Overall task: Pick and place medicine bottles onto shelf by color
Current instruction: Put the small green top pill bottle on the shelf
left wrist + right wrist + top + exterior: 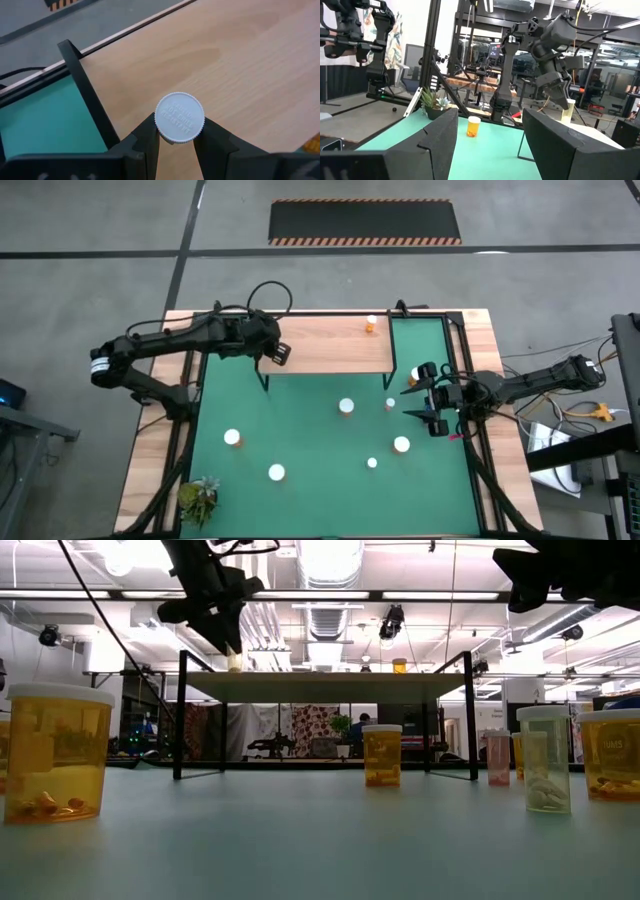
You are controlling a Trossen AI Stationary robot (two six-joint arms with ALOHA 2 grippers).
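Note:
My left gripper is shut on a small white-capped medicine bottle and holds it upright just above the left end of the light-wood shelf. In the low view the bottle hangs just over the shelf board. One orange bottle stands on the shelf's far right part. My right gripper is open and empty, above the green mat's right side. Several white-capped orange bottles stand on the mat, among them one in the middle and one near my right gripper. No blue bottle is in view.
A small green plant stands at the mat's front left corner. The shelf's black legs stand on the green mat. One bottle stands just off the shelf's right end, near the right gripper.

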